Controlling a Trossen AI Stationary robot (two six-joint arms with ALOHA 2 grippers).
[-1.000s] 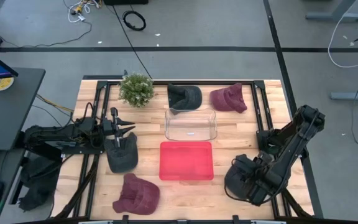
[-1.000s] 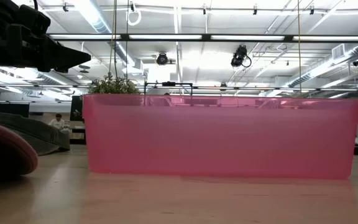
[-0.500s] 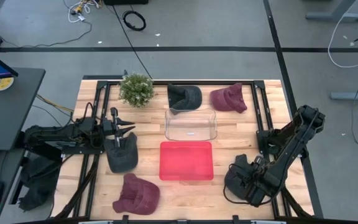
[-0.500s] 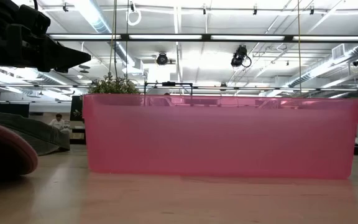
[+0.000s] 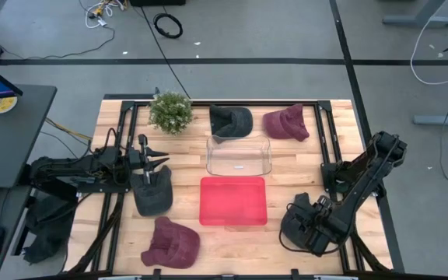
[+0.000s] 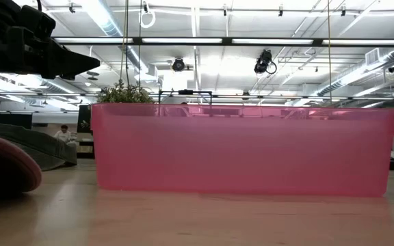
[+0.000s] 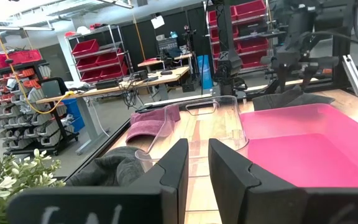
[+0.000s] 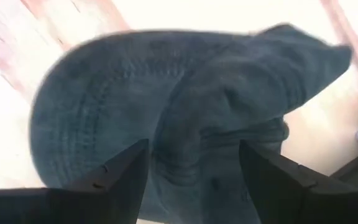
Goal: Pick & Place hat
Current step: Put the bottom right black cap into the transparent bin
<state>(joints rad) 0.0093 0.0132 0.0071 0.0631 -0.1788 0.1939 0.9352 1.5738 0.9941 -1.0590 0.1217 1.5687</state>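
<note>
A dark grey hat lies on the table near its right front corner. My right gripper points down just over it, open, with one finger on either side of the hat's crown; I see no touch. My left gripper is held level at the table's left, its fingers a narrow gap apart with nothing between them. A second dark grey hat lies below it. A maroon hat lies at the near left. Another dark hat and another maroon hat lie at the far side.
A pink bin stands mid-table with a clear bin just behind it. A small potted plant is at the far left. Black frame rails run along the table's left and right sides.
My right gripper has come down toward the dark grey hat at the near right, still open. My left arm and the hats have kept still.
</note>
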